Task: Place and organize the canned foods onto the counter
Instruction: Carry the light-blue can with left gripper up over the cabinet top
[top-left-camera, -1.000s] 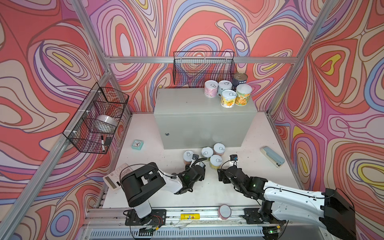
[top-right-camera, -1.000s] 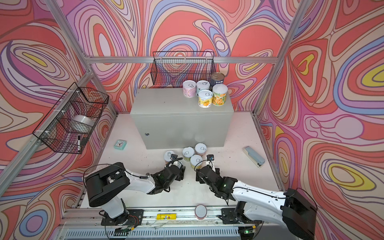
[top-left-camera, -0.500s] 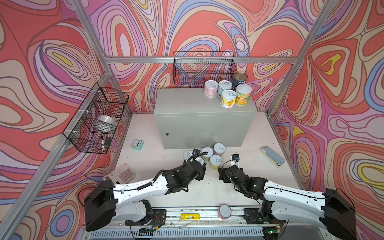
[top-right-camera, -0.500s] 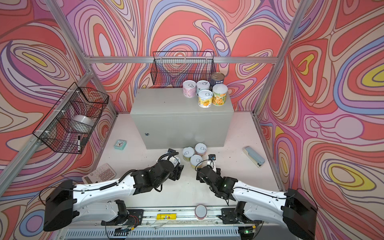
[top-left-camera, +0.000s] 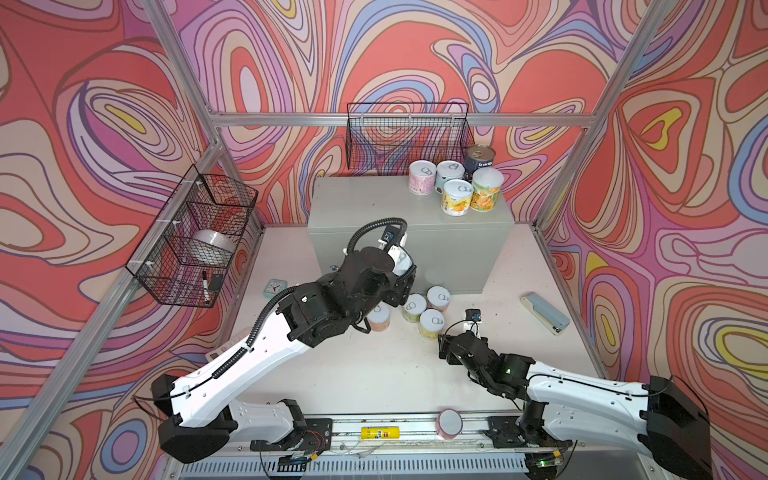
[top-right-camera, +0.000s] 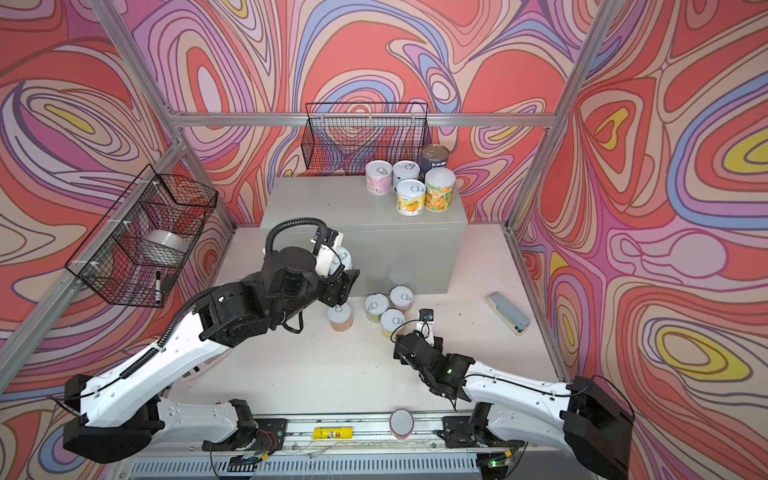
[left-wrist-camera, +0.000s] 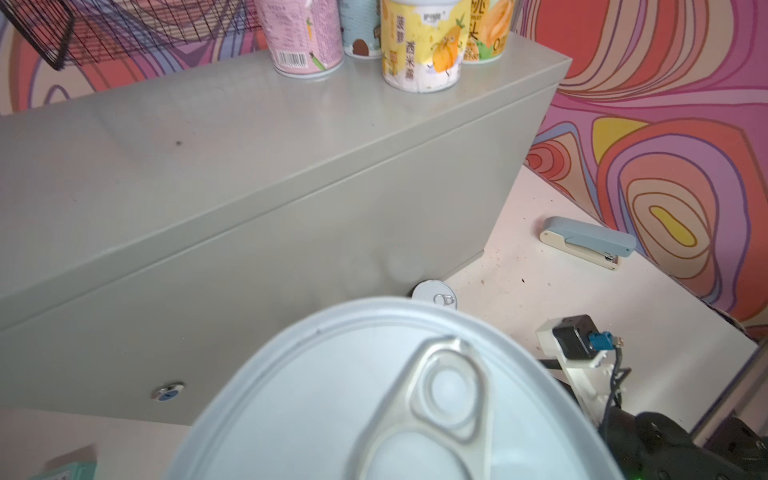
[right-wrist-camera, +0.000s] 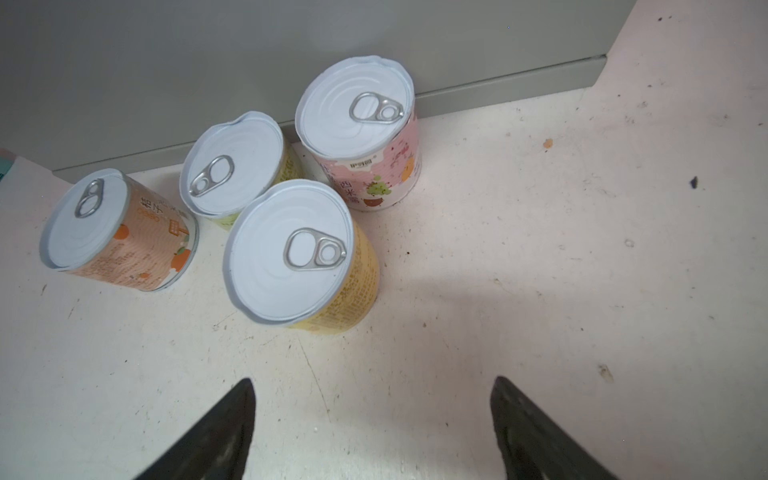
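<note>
The left gripper (top-left-camera: 404, 275) is lifted clear of the white tabletop (top-left-camera: 374, 374), close in front of the counter (top-left-camera: 374, 210). Its jaws are closed partway around a white-lidded can (top-left-camera: 401, 262). The can's pull-tab lid fills the left wrist view, but its label is hidden, so its colour cannot be told.

Five cans stand in a tight cluster at the far right of the counter top: a pink can (top-left-camera: 422, 178), a teal can (top-left-camera: 450, 176), a dark-blue can (top-left-camera: 480, 158), a yellow can (top-left-camera: 457, 198) and an orange-fruit can (top-left-camera: 487, 190).

Four more stand upright on the tabletop just in front of the counter. An orange-labelled can (top-left-camera: 379, 319) is leftmost, then a green-labelled can (top-left-camera: 414, 308) and a pink-and-white can (top-left-camera: 438, 297), with a mustard-yellow can (top-left-camera: 432, 324) nearest.

The right gripper (top-left-camera: 446, 347) hangs low over the tabletop just beside the mustard-yellow can, on its near side. Its jaws are spread wide and hold nothing.
</note>
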